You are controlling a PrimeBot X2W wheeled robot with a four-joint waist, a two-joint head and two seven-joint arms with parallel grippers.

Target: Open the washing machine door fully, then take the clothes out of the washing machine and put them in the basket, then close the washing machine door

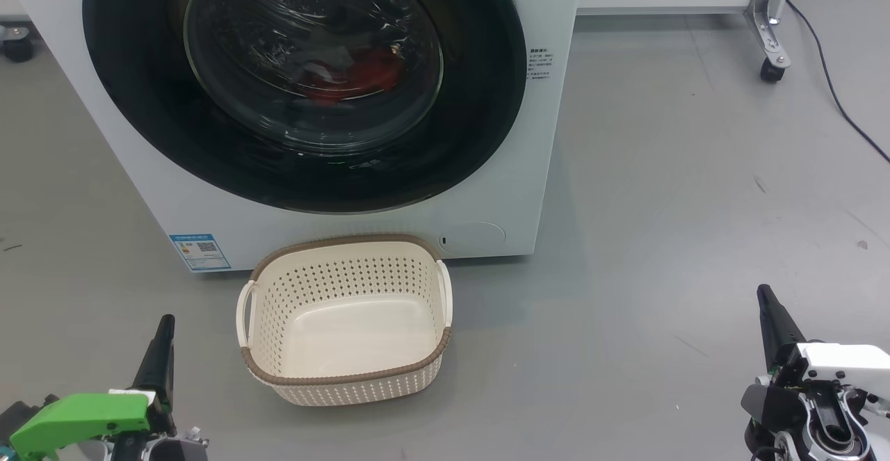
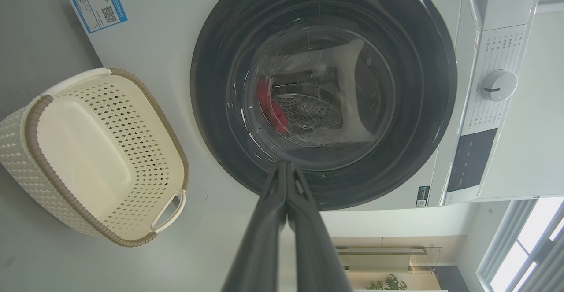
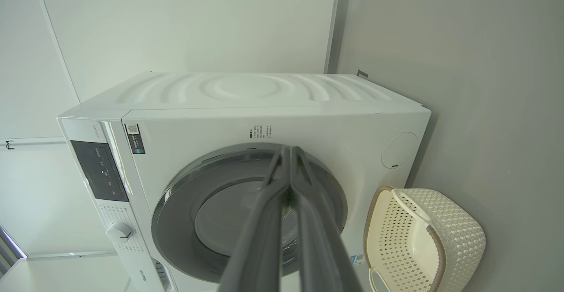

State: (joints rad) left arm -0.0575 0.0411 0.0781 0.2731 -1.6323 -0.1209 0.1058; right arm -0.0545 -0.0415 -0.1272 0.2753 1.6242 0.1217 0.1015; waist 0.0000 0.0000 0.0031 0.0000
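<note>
The white washing machine (image 1: pixel 549 169) stands ahead with its black-rimmed round door (image 1: pixel 139 127) shut flat against the front. Red clothes (image 1: pixel 361 75) show through the glass bowl inside the drum. The cream basket (image 1: pixel 348 381) with a brown rim sits empty on the floor just below the door. My left gripper (image 1: pixel 164 325) is at the lower left, shut with nothing in it, well short of the basket. At the lower right my right gripper (image 1: pixel 765 294) is also shut and empty. In the left wrist view the gripper (image 2: pixel 285 165) points at the door (image 2: pixel 211 107); the right gripper (image 3: pixel 288 151) faces the door (image 3: pixel 176 204) too.
Grey floor (image 1: pixel 660 204) spreads to the right of the machine. A wheeled metal frame leg (image 1: pixel 768 44) and a black cable (image 1: pixel 834 85) lie at the far right. The control panel with a white dial (image 2: pixel 498 86) sits on the machine's top front.
</note>
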